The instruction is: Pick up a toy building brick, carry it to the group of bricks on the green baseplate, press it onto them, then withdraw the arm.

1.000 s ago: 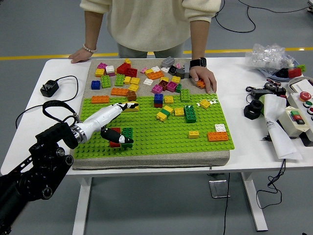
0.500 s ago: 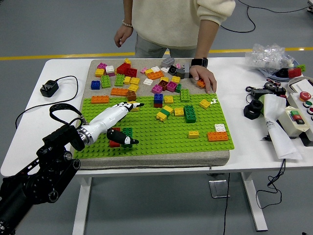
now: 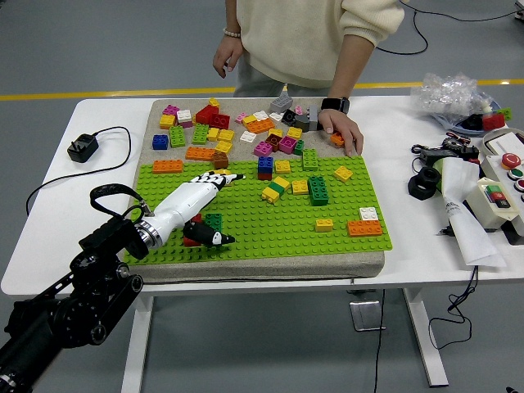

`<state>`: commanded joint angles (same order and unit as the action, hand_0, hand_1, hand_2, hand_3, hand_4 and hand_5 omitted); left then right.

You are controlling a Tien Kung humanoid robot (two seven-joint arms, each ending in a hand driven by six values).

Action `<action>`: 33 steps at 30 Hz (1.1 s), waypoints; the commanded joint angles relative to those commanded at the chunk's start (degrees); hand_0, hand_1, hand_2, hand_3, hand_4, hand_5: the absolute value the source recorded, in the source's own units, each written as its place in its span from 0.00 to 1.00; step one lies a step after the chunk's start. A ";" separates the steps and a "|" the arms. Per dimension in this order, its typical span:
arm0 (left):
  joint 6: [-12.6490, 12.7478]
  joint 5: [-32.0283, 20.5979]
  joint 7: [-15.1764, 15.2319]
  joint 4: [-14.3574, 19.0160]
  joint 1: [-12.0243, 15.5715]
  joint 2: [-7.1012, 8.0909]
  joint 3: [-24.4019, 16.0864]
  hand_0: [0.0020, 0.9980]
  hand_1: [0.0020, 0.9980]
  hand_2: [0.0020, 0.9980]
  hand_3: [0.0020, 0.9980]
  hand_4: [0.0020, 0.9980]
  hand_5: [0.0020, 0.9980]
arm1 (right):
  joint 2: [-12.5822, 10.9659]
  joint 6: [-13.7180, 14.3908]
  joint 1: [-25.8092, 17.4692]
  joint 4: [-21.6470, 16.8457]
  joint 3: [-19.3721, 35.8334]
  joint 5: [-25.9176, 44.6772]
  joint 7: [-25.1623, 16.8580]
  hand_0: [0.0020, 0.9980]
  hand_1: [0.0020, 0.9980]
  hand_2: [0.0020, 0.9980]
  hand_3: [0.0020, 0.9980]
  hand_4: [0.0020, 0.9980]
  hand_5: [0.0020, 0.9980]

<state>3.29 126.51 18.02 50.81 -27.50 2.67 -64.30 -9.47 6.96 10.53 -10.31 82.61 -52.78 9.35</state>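
The green baseplate (image 3: 270, 225) lies on a grey mat. My left hand (image 3: 214, 206) reaches over its left part, white fingers stretched out flat and pointing up-right. The black-tipped thumb (image 3: 211, 237) lies across a small red brick (image 3: 193, 221) and a dark green brick (image 3: 215, 220) that sit together on the plate. The hand looks open and grips nothing. A group of yellow, green and blue bricks (image 3: 282, 182) stands mid-plate. A person stands at the far side, with one hand (image 3: 342, 131) resting on the loose bricks and the other hand (image 3: 225, 56) raised off the table.
Several loose bricks (image 3: 221, 123) cover the mat behind the plate. An orange-and-white pair (image 3: 365, 223) and a tall green brick (image 3: 318, 190) stand on the plate's right. A black charger (image 3: 82, 148) with cable lies at the left. A control box (image 3: 498, 196) and black parts (image 3: 426, 182) crowd the right.
My left arm has slid a little right and forward, the hand staying over the red and green bricks. The person has shifted right and lifted one hand off the table.
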 joint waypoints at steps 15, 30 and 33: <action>2.41 0.55 -0.01 -3.09 -0.04 -0.59 1.70 1.00 0.98 0.97 0.97 1.00 0.25 | 0.02 -0.01 0.06 0.00 -0.13 0.09 0.01 0.79 0.70 0.75 0.71 0.91 0.55; 3.62 -0.01 0.05 -5.10 -0.58 -0.66 0.51 1.00 0.98 0.97 0.97 1.00 0.25 | 0.15 0.06 -0.01 0.00 -0.40 -0.02 0.12 0.79 0.70 0.75 0.71 0.91 0.55; 3.70 -0.18 0.06 -5.41 -0.65 -0.68 0.35 1.00 0.98 0.97 0.96 1.00 0.25 | 0.17 0.09 -0.01 0.00 -0.43 -0.05 0.13 0.79 0.70 0.75 0.71 0.91 0.55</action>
<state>7.00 126.32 18.08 45.40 -28.15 1.98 -63.95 -9.30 7.06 10.52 -10.31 82.17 -52.84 9.48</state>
